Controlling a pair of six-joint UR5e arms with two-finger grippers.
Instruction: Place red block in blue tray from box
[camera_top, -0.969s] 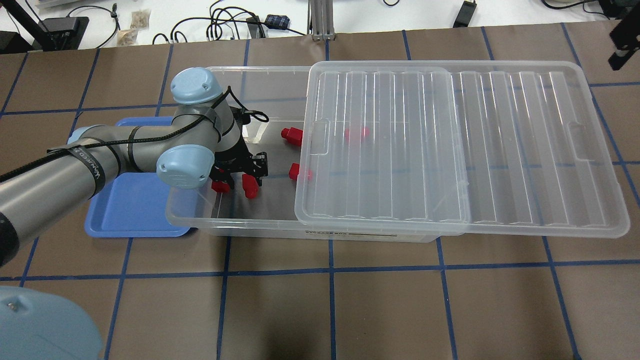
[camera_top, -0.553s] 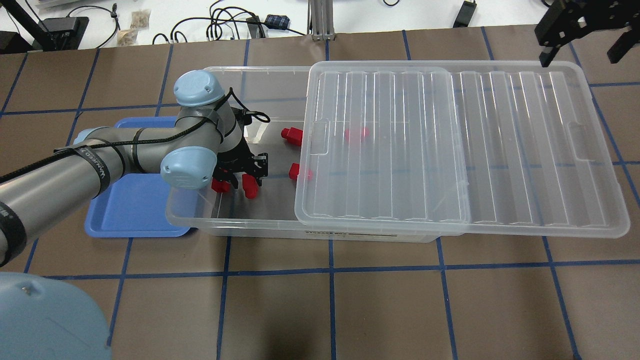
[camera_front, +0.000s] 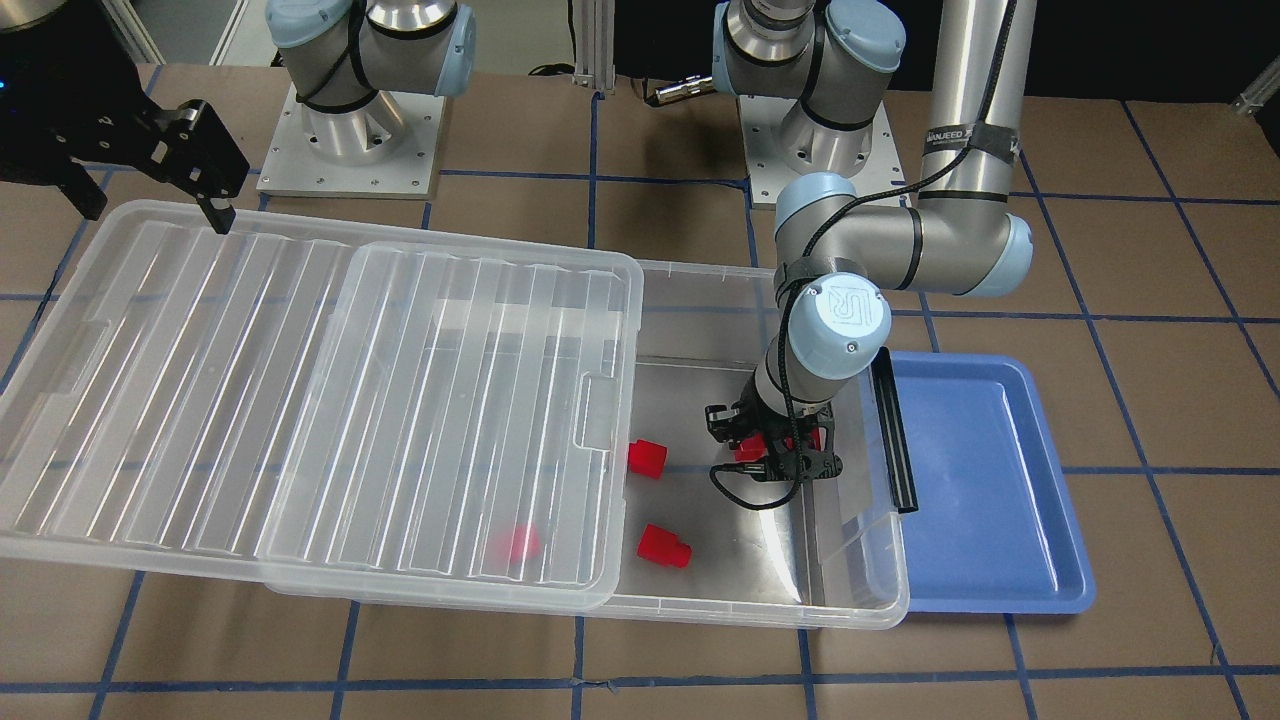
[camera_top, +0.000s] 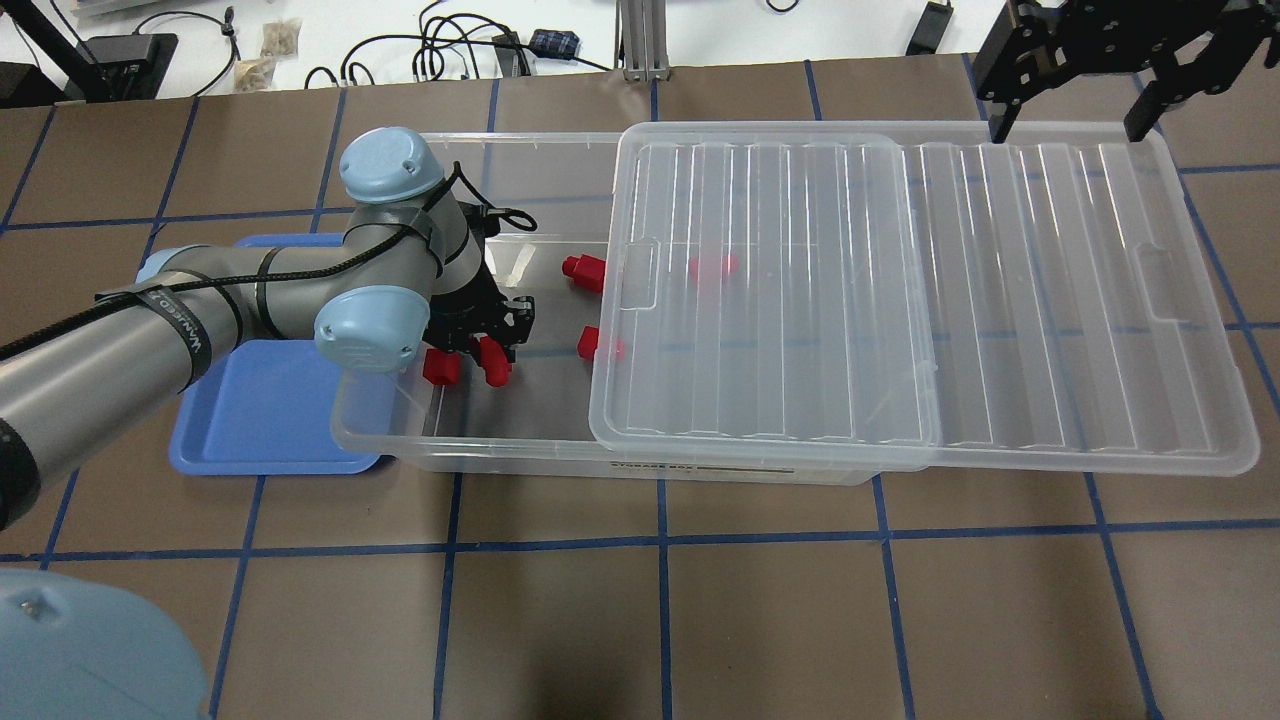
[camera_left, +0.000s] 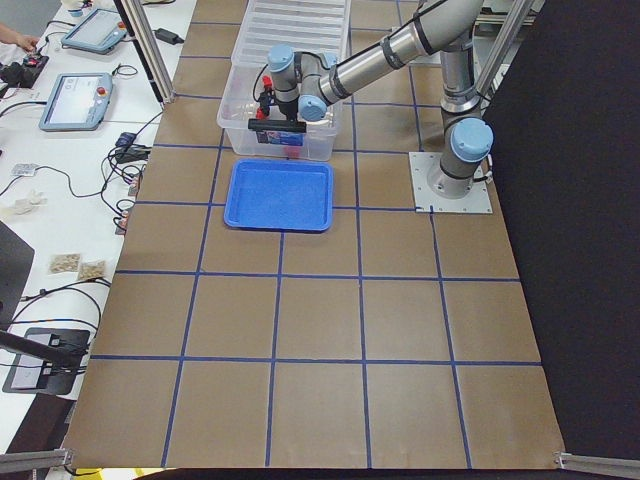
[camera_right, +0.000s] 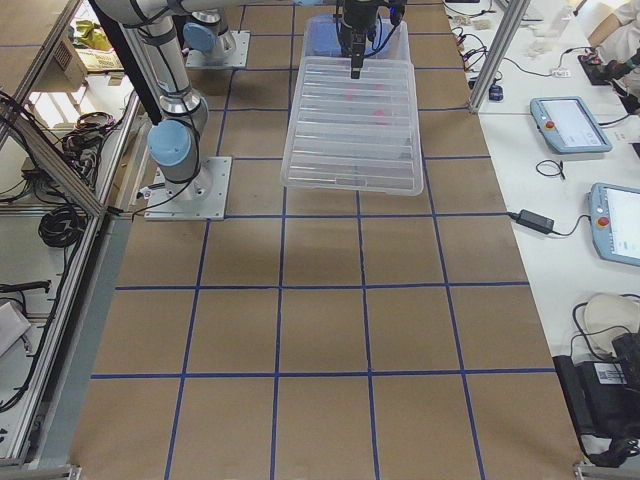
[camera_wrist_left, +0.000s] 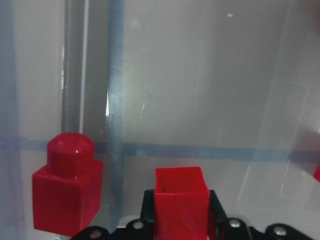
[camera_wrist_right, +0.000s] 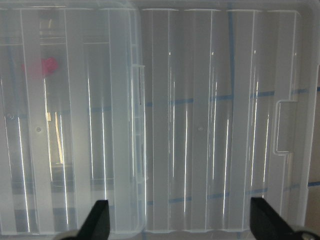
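Observation:
My left gripper (camera_top: 487, 352) reaches into the open left end of the clear box (camera_top: 520, 160) and is shut on a red block (camera_top: 493, 369); the left wrist view shows that block (camera_wrist_left: 180, 200) between the fingers. Another red block (camera_top: 440, 366) stands just beside it on the box floor. Two more red blocks (camera_top: 585, 270) (camera_top: 598, 345) lie near the lid's edge, and one (camera_top: 712, 266) shows blurred under the lid. The blue tray (camera_top: 250, 420) lies to the left of the box, partly under my left arm. My right gripper (camera_top: 1075, 115) is open over the lid's far right corner.
The ribbed clear lid (camera_top: 900, 290) is slid to the right, covers the box's right half and overhangs the table. A black bar (camera_front: 893, 430) runs along the box end next to the tray. Cables lie beyond the table's far edge.
My left gripper, now shut on the red block, has shifted slightly back and up. My right gripper has come in from the right along the far edge and now hangs over the lid's corner.

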